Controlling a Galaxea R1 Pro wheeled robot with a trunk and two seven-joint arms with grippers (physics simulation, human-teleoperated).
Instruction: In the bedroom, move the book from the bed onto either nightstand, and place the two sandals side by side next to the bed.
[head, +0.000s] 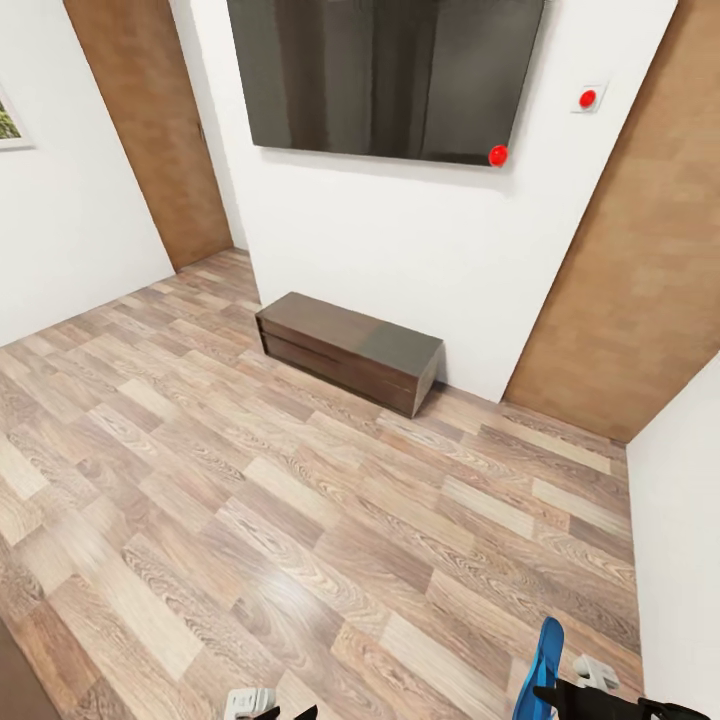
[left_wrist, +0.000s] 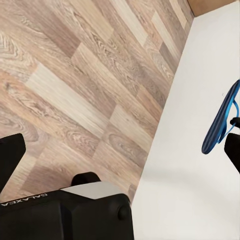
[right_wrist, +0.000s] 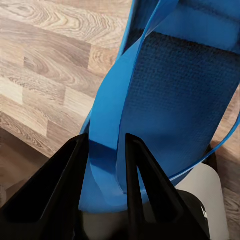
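Above the plank floor (head: 250, 500), right gripper (right_wrist: 106, 150) clamping upright blue sandal (right_wrist: 170, 100).

Bright blue sandal (right_wrist: 165, 100) (floor (head: 300, 520) wood-grained brown)

"GALAXEA" lettering, inverted, on black robot housing (left_wrist: 65, 217)

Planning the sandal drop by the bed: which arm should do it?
Right: its tool is shut on a blue sandal, held upright over the wood floor. The left tool is open and empty.
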